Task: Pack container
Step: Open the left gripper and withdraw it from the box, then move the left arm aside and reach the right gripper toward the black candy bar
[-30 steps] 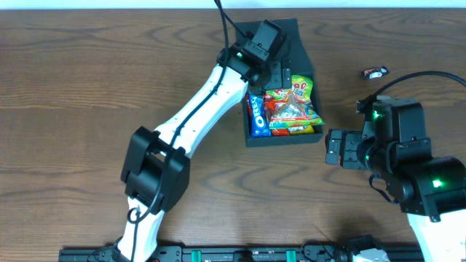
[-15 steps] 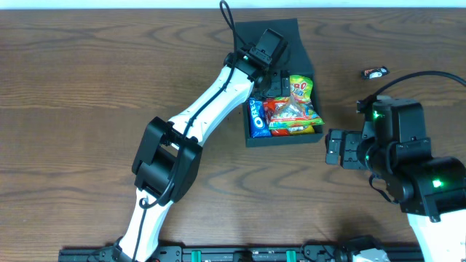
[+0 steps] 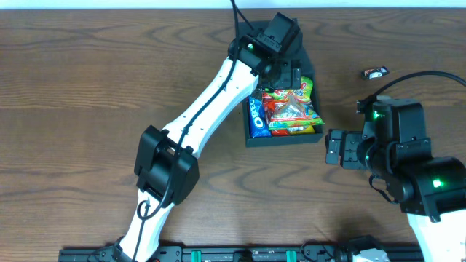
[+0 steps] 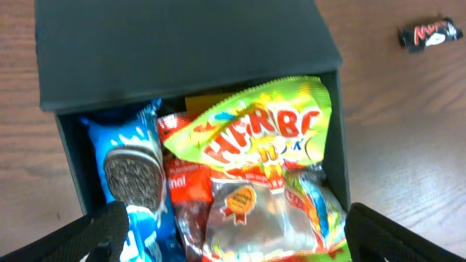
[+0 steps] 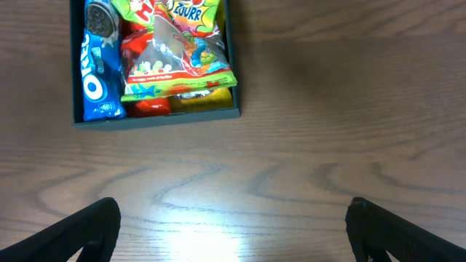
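Note:
The container [image 3: 284,140] is a dark square box at the table's far middle, its flap lid [image 3: 295,33] folded back. It holds a blue Oreo packet [image 3: 255,115], a green Haribo bag [image 3: 295,98] and other red and yellow packets. In the left wrist view the box wall [image 4: 69,160], the Oreo packet [image 4: 135,175] and the Haribo bag [image 4: 262,131] fill the frame. My left gripper [image 3: 291,73] [image 4: 240,247] is open and empty just above the packets. My right gripper [image 3: 329,149] [image 5: 233,233] is open and empty over bare table, right of the container's near edge [image 5: 156,118].
A small Mars bar [image 3: 376,72] lies on the wooden table to the right of the container, and also shows in the left wrist view [image 4: 429,33]. My left arm stretches diagonally from the front edge to the box.
My left arm has shifted a little right and toward the far side over the box. The Haribo bag still lies among the packets. The right arm has not moved.

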